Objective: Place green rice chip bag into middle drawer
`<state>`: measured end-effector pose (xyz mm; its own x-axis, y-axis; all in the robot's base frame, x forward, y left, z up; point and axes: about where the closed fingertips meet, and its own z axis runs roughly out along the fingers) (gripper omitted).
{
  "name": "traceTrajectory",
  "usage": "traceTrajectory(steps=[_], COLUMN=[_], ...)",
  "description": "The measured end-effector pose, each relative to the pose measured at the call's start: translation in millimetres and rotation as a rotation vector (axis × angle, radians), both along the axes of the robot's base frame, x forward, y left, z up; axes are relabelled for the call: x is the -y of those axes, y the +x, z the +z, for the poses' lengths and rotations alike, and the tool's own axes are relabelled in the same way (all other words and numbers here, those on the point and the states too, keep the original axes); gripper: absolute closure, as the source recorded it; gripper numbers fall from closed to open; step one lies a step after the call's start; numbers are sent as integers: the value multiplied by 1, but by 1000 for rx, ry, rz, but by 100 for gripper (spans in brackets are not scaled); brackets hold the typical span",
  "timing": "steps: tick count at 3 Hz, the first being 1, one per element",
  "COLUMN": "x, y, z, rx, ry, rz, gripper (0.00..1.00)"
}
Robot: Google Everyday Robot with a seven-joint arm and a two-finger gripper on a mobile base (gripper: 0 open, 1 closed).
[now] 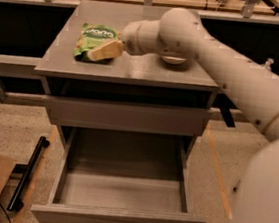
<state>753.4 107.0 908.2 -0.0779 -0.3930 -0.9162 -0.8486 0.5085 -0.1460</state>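
We note a white bowl (174,61) on the counter (144,71), mostly hidden behind the arm, which crosses from the right. A shut grey drawer front (129,116) sits above the middle drawer (120,194), which is pulled out. The green rice chip bag (90,40) lies flat at the counter's left, its long axis roughly front to back and its lettering at the far end. The tool (105,50) overlaps the bag's near right corner; we cannot tell its opening or grip
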Motion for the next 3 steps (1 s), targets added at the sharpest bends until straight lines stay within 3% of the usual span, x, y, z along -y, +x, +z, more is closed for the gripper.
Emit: traceTrajectory(steps=[1,2,3], x=[-26,-52,-60], y=[34,67,78], z=[-26,-58,-74], rx=[-32,-102,-144], ry=[12,37,56], rz=[-44,-87,-111], gripper=[0,3,26])
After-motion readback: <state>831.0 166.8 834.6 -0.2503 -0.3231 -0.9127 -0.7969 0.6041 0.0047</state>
